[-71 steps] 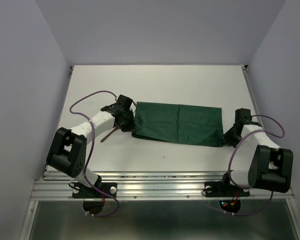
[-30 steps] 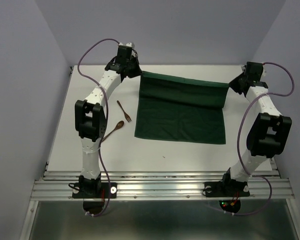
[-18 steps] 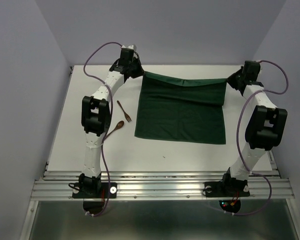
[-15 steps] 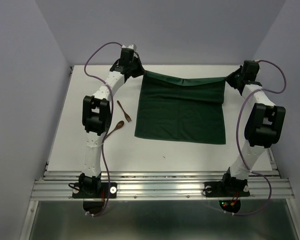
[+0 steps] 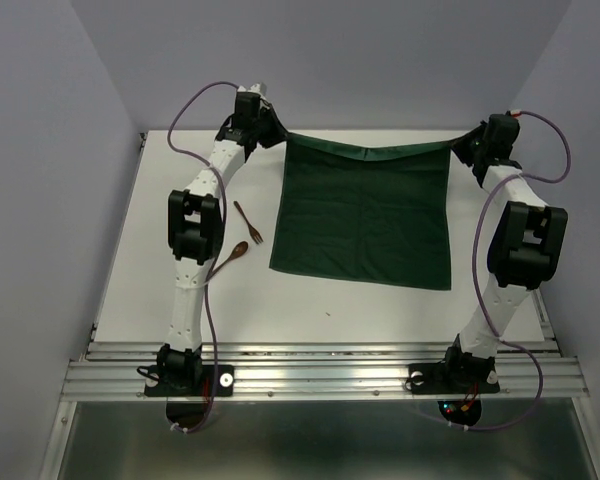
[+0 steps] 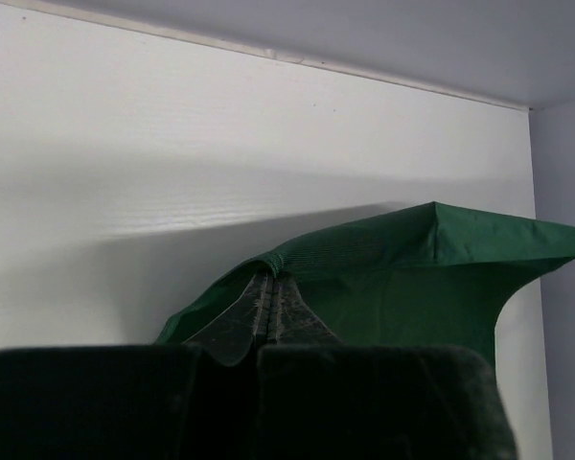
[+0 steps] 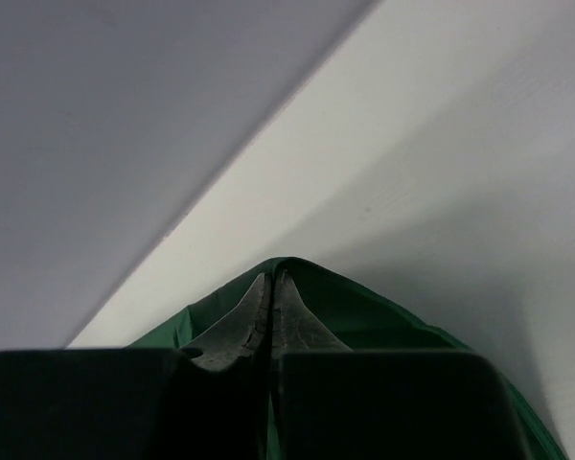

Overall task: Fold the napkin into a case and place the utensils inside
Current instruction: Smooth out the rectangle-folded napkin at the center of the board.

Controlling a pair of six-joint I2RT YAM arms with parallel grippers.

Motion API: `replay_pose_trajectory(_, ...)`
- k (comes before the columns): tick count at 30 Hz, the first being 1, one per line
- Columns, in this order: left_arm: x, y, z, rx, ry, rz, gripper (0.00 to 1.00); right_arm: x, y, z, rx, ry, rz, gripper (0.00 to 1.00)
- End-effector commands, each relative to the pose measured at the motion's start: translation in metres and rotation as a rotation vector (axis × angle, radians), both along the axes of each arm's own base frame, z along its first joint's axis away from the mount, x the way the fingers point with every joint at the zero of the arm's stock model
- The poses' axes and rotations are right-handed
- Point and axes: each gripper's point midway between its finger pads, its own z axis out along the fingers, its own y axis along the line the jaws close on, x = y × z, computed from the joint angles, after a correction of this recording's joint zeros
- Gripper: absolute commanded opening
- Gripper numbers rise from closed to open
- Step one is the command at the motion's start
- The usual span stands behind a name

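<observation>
3 views. The top camera looks down from high above the near edge over the whole surface (image 5: 180, 290). The left wrist camera sits close behind the left gripper (image 6: 271, 286), the right wrist camera close behind the right gripper (image 7: 271, 286), both facing the far wall (image 5: 330, 60). All 3 share the napkin (image 5: 365, 215).

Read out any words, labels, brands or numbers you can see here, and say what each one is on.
None to read. The napkin, spoon, fork and table are plain; the left arm and right arm show no legible marking.
</observation>
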Motion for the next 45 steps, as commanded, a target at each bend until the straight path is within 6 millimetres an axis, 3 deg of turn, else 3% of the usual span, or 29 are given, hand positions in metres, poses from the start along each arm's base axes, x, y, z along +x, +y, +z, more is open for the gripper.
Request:
replay_pose_trajectory(1, -0.002, 0.010, 0.040, -0.032, -0.078, -0.017, 0.00, 0.014, 0.002, 0.047, -0.025, -0.132, 0.035, 0.01)
replay_pose_trajectory(5, -0.015, 0.020, 0.037, 0.021, -0.043, 0.006, 0.00, -0.006, 0.002, 0.040, -0.025, -0.064, 0.011, 0.01)
replay_pose_trajectory(6, -0.024, 0.023, 0.035, 0.031, -0.019, 0.011, 0.00, -0.023, 0.002, 0.027, -0.020, 0.017, 0.000, 0.01)
replay_pose_trajectory(11, -0.061, 0.029, 0.028, 0.042, 0.049, -0.014, 0.00, -0.082, 0.008, 0.002, -0.031, 0.159, -0.008, 0.01)
replay_pose_trajectory(12, -0.075, 0.032, 0.025, 0.056, 0.071, -0.023, 0.00, -0.092, 0.009, -0.001, -0.033, 0.175, -0.010, 0.01)
replay_pose_trajectory(13, -0.082, 0.034, 0.024, 0.063, 0.084, -0.029, 0.00, -0.103, 0.012, 0.009, -0.039, 0.159, -0.009, 0.01)
replay_pose_trajectory(14, -0.090, 0.036, 0.021, 0.072, 0.098, -0.035, 0.00, -0.118, 0.014, -0.005, -0.035, 0.198, -0.008, 0.01)
replay_pose_trajectory(20, -0.162, 0.038, 0.012, 0.122, 0.144, -0.066, 0.00, -0.185, 0.025, -0.032, -0.033, 0.332, -0.001, 0.01)
replay_pose_trajectory(22, -0.190, 0.037, 0.003, 0.120, 0.173, -0.093, 0.00, -0.213, 0.030, -0.046, -0.022, 0.384, -0.005, 0.01)
replay_pose_trajectory(23, -0.200, 0.036, -0.001, 0.132, 0.176, -0.111, 0.00, -0.225, 0.032, -0.044, -0.020, 0.387, -0.011, 0.01)
replay_pose_trajectory(24, -0.215, 0.039, -0.009, 0.143, 0.188, -0.118, 0.00, -0.240, 0.035, -0.058, -0.013, 0.423, -0.015, 0.01)
replay_pose_trajectory(30, -0.268, 0.044, -0.045, 0.191, 0.237, -0.185, 0.00, -0.291, 0.041, -0.079, -0.007, 0.491, -0.038, 0.01)
replay_pose_trajectory(36, -0.296, 0.044, -0.066, 0.195, 0.281, -0.205, 0.00, -0.301, 0.038, -0.082, -0.027, 0.520, -0.051, 0.01)
replay_pose_trajectory(41, -0.303, 0.046, -0.066, 0.194, 0.284, -0.207, 0.00, -0.305, 0.015, -0.061, -0.140, 0.525, -0.120, 0.01)
replay_pose_trajectory(45, -0.306, 0.043, -0.060, 0.192, 0.282, -0.219, 0.00, -0.303, 0.009, -0.044, -0.180, 0.493, -0.138, 0.01)
